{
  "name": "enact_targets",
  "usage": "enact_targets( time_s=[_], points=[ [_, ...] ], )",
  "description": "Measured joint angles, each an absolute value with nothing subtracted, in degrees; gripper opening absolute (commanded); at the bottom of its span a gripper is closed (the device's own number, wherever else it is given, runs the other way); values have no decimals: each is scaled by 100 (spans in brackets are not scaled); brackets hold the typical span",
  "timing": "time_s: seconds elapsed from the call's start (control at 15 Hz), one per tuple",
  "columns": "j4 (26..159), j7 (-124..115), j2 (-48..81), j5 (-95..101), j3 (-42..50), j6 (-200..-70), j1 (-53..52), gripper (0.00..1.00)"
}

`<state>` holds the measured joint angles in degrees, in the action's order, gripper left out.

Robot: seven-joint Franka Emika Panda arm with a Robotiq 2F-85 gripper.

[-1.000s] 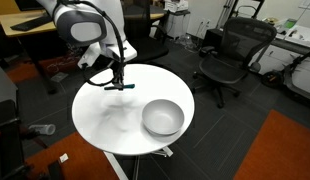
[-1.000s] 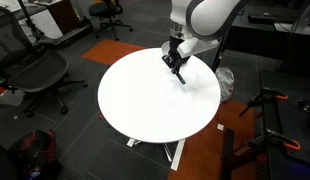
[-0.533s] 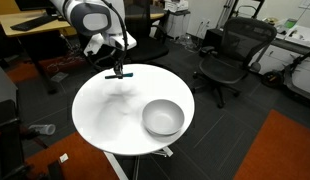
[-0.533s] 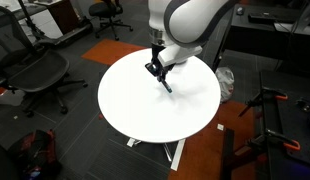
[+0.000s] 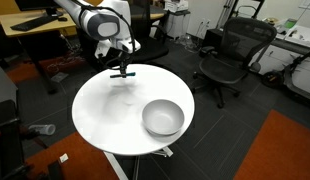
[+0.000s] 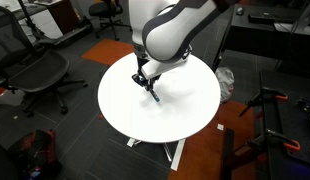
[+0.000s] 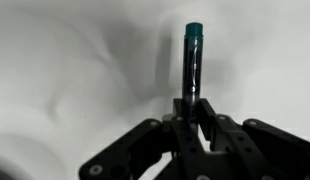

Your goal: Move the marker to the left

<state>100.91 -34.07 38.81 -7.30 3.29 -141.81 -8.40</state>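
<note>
In an exterior view the claw (image 5: 121, 70) hangs over the far part of the round white table (image 5: 95, 128), well apart from the grey bowl (image 5: 163, 118). It has drifted toward the far rim over the last second, carrying the marker (image 5: 122, 75) with it. The marker lies roughly level here, its long axis running across the picture.

In an exterior view from another spot, the claw (image 6: 144, 79) has slid leftward across the table (image 6: 120, 118) since a second ago, so I judge the carry to be well under way and the put-down not yet done. The marker (image 6: 151, 92) slants down and to the right from the claw, just above the tabletop or close to it; I cannot tell which.

In the wrist view the claw (image 7: 192, 110) is clamped on the marker (image 7: 192, 62) around its middle. Its long axis runs straight up the picture, with the teal tip pointing away from the claw over bare white table (image 7: 65, 60).
</note>
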Motion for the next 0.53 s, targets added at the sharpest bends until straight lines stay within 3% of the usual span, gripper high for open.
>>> enact_targets(
  time_s=[0.53],
  points=[
    [9230,-3403,4556,-826,227,-14182,-835,5]
  ],
)
